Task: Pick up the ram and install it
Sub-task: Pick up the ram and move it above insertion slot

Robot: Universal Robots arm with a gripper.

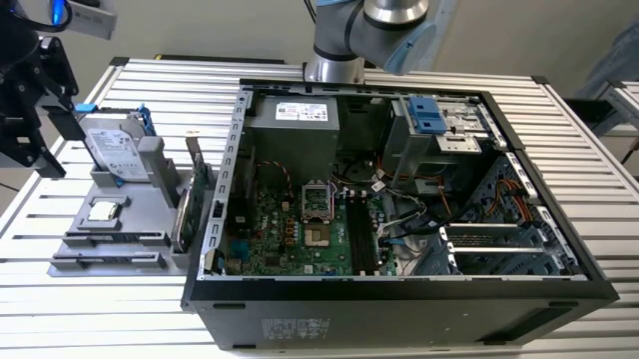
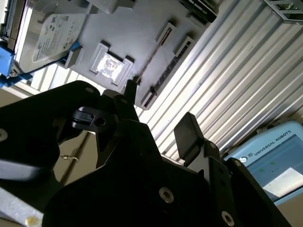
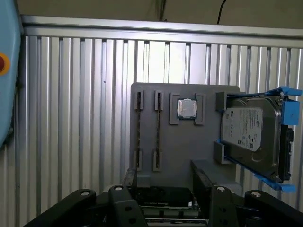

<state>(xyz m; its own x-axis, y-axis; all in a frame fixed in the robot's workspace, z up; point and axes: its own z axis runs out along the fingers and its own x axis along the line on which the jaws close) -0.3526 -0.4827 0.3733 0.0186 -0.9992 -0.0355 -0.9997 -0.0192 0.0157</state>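
Inspection of the work area, exterior view: an open computer case [image 1: 399, 292] lies on a slatted metal table [image 1: 599, 172]. A gray holder [image 1: 120, 196] sits at nine o'clock of the case, just beside its wall.

Gripper [image 3: 165, 178]: in the exterior view its dark body hangs at ten o'clock of the holder, above the table's edge. In both wrist views the jaws stand wide apart. The fingers [image 3: 202, 182] grip nothing, and the holder shows between them.

The ram [image 3: 138, 130] is not in the gripper. It stands on edge as a thin dark strip between end guides on the holder. A second strip [image 3: 157, 130] of the same look runs parallel just beside it.

Other parts on the holder:
- A processor chip [image 3: 187, 108] lies flat in its recess near the strips.
- A silver hard drive [image 3: 248, 135] in a blue frame stands beyond the chip.
- A green expansion card [image 1: 191, 198] stands on edge at three o'clock of the holder, next to the case.

The arm's base [image 1: 345, 37] rises at twelve o'clock of the case.
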